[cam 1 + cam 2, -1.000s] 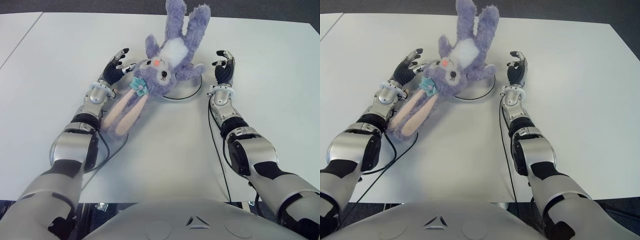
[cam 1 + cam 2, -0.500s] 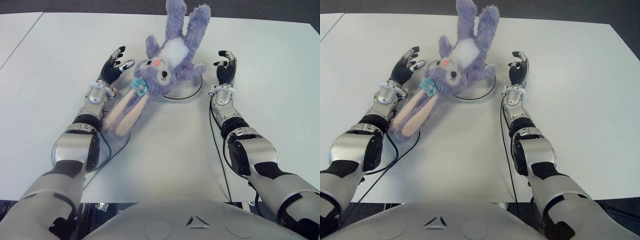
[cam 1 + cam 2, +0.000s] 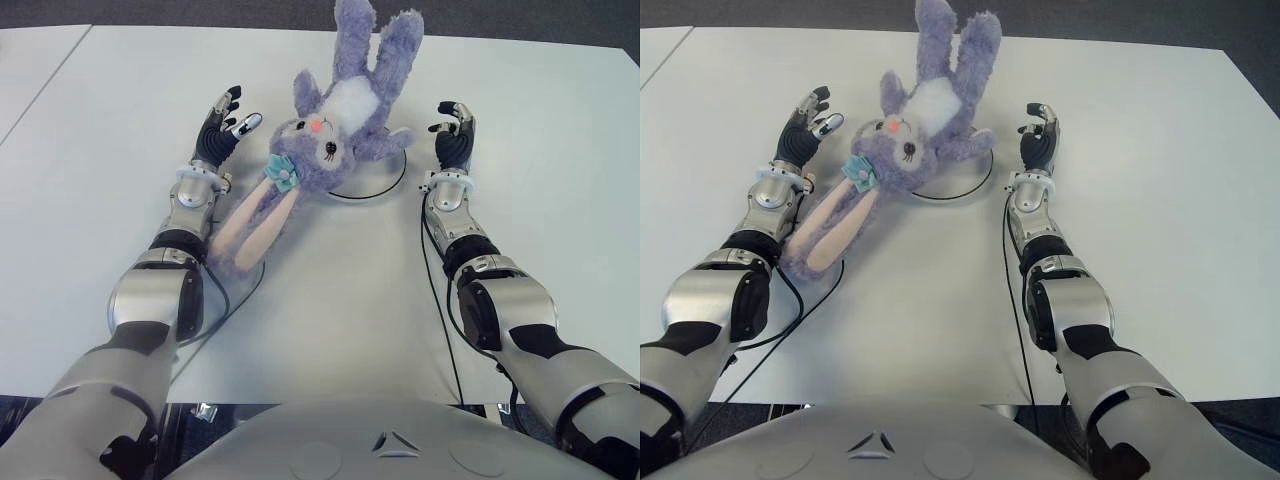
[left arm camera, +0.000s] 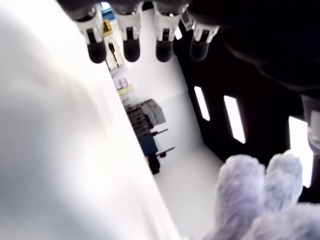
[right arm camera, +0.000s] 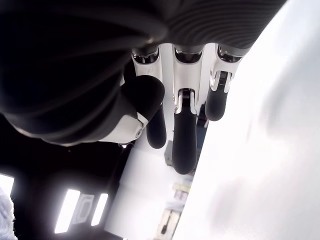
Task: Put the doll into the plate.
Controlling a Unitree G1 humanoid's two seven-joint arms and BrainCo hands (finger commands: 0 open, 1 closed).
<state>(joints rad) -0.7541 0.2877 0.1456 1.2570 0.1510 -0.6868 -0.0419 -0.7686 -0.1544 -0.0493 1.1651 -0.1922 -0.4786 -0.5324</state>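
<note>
A purple plush rabbit doll [image 3: 335,120] with long pink-lined ears [image 3: 250,225] and a teal bow lies on the white plate [image 3: 385,183]. Its body covers most of the plate and its ears trail off over the table toward me. My left hand [image 3: 220,122] is open just left of the doll's head, fingers spread and holding nothing. My right hand [image 3: 452,135] is open to the right of the plate, apart from the doll. The left wrist view shows straight fingers [image 4: 131,35] and the doll's purple fur [image 4: 260,200] beyond them.
The white table [image 3: 560,200] stretches around both arms. Black cables [image 3: 430,290] run along the table beside each forearm. A seam to a neighbouring table shows at far left [image 3: 45,85]. Dark floor lies beyond the far edge.
My left hand has drawn slightly away from the doll's head to the left. The doll and my right hand have stayed where they were.
</note>
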